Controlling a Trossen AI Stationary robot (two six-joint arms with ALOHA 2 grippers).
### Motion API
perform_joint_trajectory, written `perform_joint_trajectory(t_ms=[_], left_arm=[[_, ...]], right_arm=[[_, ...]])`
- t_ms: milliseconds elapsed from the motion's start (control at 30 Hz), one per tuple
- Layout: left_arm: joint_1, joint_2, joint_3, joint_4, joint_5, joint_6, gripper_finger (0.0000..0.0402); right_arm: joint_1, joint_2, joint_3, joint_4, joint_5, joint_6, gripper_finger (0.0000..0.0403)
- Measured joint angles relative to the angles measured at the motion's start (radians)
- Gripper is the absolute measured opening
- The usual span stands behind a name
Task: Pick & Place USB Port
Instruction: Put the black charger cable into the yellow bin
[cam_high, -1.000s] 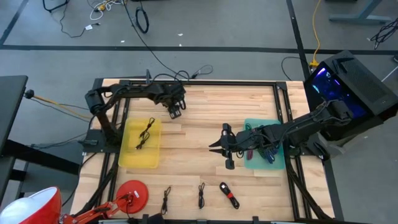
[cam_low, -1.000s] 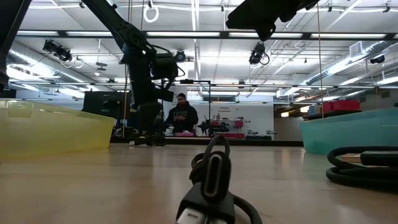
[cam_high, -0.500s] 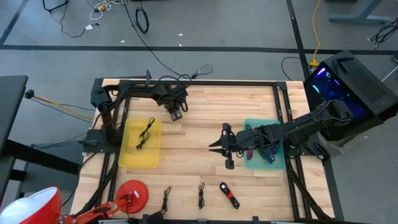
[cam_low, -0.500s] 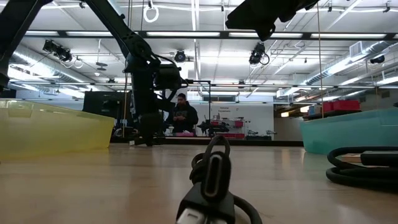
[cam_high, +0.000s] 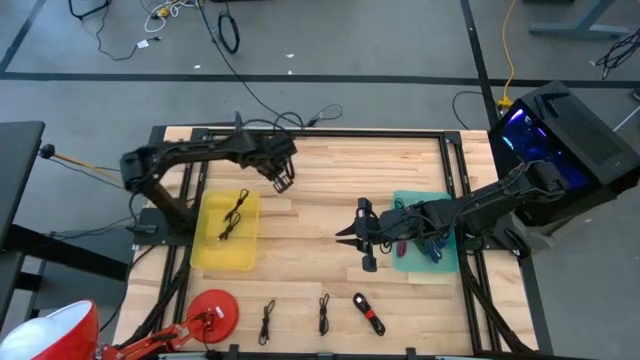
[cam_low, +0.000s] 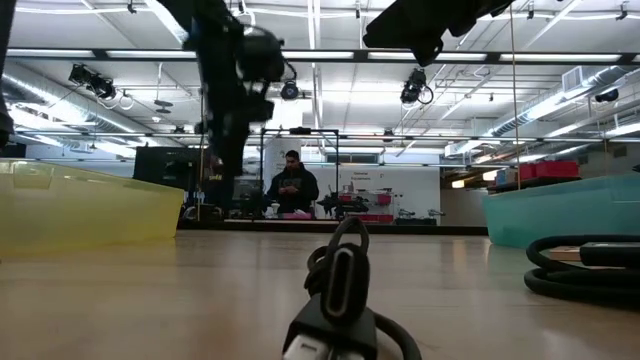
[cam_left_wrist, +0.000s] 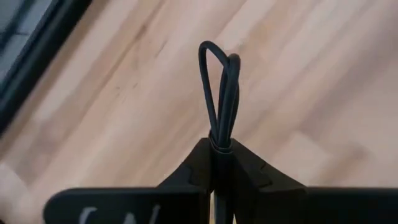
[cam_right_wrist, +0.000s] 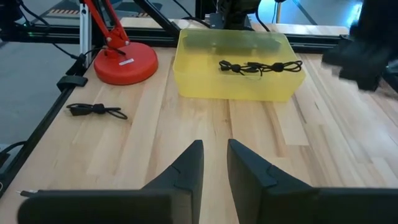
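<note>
The left tool (cam_left_wrist: 221, 163) is pinching a black cable (cam_left_wrist: 220, 93); its two dark fingers are pressed together on the bundle, and a loop of the cable sticks out past the tips; the grip sits near the middle of the bundle, so I think it will not slip out. In the high view the left tool (cam_high: 282, 178) hangs over the far part of the wooden desk (cam_high: 320, 215), just past the far corner of the yellow bin (cam_high: 226, 230); the bin is close, so it is probably where the cable should go. Two cables (cam_high: 234, 215) already lie inside the yellow bin.

The right tool (cam_high: 362, 236) waits near the middle of the desk, beside the teal bin (cam_high: 446, 262); its fingers stand a little apart with nothing between them; it stays out of the way while the left arm works.

More cables lie along the near edge of the desk: a small one (cam_high: 267, 322), another (cam_high: 324, 313), and a thicker one (cam_high: 369, 314); they look like they are waiting their turn. A red lamp base (cam_high: 213, 312) sits at the near left corner.

In the low view a person (cam_low: 291, 186) is far behind the desk.
</note>
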Motion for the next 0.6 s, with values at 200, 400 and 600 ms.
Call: perform_joint_trajectory(t_ms=[200,400,600], left_arm=[[-0.144,-0.145,0.022,-0.220,-0.024,-0.211,0.0029],[-0.371,-0.280,-0.052,-0.356,-0.094,-0.542,0.0029],[-0.624,-0.360,-0.163,-0.403,-0.155,-0.927,0.0029]], right_arm=[[0.000,0.000,0.000,-0.021,0.000,0.004,0.0072],[0.000,0.000,0.000,-0.042,0.007,0.004,0.0072],[0.000,0.000,0.000,-0.055,0.010,0.003,0.0072]])
